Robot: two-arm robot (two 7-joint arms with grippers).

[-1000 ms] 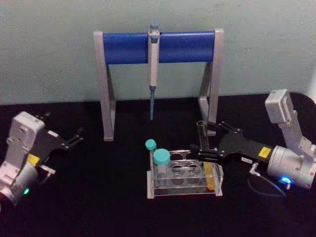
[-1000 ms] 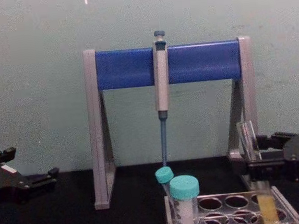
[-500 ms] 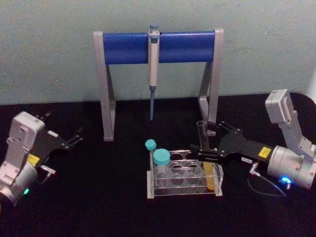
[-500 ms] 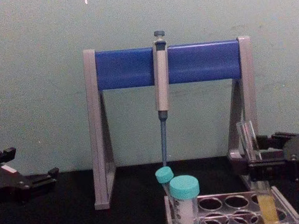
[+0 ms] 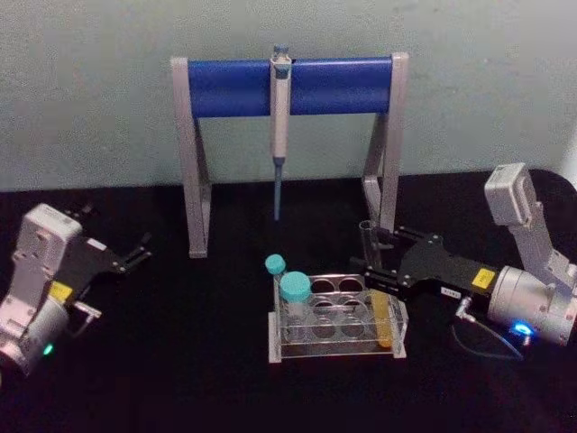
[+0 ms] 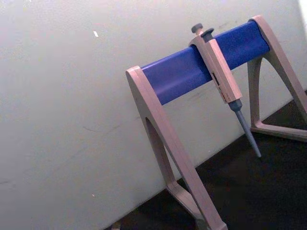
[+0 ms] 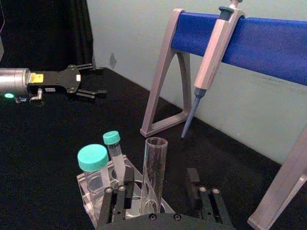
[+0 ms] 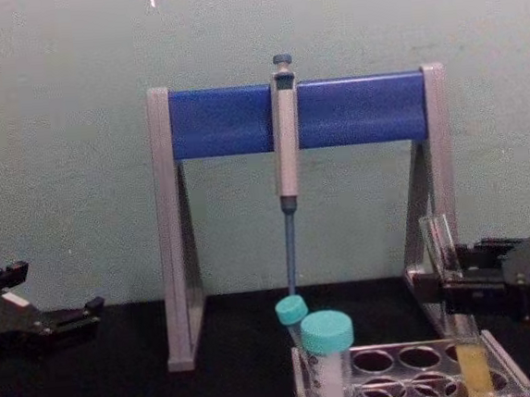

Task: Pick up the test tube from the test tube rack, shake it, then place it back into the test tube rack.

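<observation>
Test tube point(image 7: 154, 172) upright at right end of test tube rack point(image 5: 334, 347), between parted fingers point(image 7: 117, 201) of right hand point(image 5: 373, 257), untouched by either, left hand point(image 7: 97, 79) spread apart, parked far left

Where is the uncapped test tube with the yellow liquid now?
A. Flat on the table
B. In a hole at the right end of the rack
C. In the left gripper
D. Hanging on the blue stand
B: the test tube stands in the test tube rack at its right end, with the right gripper open around it.
</observation>
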